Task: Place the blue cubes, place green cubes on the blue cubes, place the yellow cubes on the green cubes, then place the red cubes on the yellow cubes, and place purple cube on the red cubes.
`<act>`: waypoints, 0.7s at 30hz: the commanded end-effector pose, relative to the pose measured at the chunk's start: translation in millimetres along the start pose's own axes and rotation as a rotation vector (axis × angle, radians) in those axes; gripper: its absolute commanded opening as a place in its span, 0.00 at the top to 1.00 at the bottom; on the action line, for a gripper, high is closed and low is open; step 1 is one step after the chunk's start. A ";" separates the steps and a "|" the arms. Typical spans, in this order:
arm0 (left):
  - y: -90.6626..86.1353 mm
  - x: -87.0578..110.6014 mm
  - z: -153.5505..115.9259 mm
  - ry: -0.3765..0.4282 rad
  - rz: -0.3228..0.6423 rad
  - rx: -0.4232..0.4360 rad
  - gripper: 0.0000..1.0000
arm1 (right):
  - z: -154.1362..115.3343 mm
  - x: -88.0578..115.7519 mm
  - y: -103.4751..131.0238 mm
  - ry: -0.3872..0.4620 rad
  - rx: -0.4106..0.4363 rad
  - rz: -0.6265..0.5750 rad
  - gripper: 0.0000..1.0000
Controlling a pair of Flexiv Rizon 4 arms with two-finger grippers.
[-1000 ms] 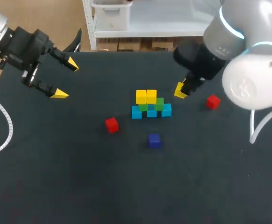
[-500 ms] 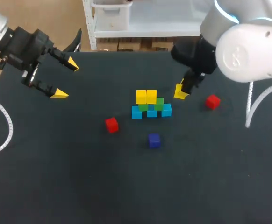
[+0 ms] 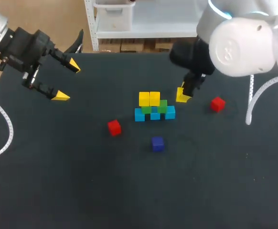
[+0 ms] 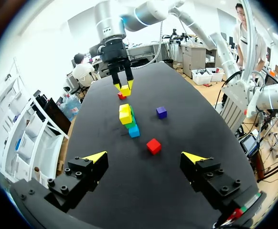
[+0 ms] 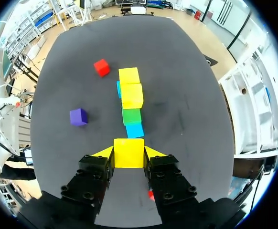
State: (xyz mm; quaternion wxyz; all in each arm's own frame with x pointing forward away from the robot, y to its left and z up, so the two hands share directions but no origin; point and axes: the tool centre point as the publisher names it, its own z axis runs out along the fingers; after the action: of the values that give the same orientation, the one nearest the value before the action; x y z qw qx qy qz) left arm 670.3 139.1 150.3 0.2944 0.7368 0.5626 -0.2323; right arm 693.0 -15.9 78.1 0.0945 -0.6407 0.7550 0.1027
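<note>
A stack stands mid-table: three light blue cubes [image 3: 155, 115] in a row, two green cubes [image 3: 162, 106] on them, two yellow cubes [image 3: 149, 98] on the green ones. My right gripper [image 3: 182, 94] hovers just right of the stack, shut on a third yellow cube [image 5: 128, 152]; the stack [image 5: 131, 102] lies straight ahead of it. One red cube [image 3: 113, 127] lies front left of the stack, another red cube [image 3: 218, 104] to the right. The purple cube [image 3: 157, 143] sits in front. My left gripper [image 3: 65, 80] hangs open and empty at far left, far from the stack [image 4: 127, 117].
The dark table [image 3: 81, 181] has wide bare room in front of the purple cube and along the left side. A white cable [image 3: 5, 129] loops over the table's left edge.
My right arm has shifted slightly left toward the stack, carrying the yellow cube. The left arm and the cubes on the table have stayed put.
</note>
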 end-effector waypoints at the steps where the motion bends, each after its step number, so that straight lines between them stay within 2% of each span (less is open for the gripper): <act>1: -0.4 0.9 0.4 -0.002 0.003 -0.003 0.00 | 6.4 -6.8 -2.7 0.003 -0.015 -0.016 1.00; 9: -0.4 0.9 0.4 -0.002 0.003 -0.003 0.00 | 11.5 -13.2 -1.7 0.018 -0.034 -0.056 1.00; 21: -0.4 0.9 0.4 -0.002 0.003 -0.003 0.00 | 18.1 -16.4 -5.7 0.023 -0.029 -0.052 1.00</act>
State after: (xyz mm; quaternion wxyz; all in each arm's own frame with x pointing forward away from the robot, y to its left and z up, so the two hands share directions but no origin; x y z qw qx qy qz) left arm 670.3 139.1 150.3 0.2944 0.7368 0.5626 -0.2323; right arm 699.3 1.4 67.4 0.0795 -0.6622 0.7380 0.1032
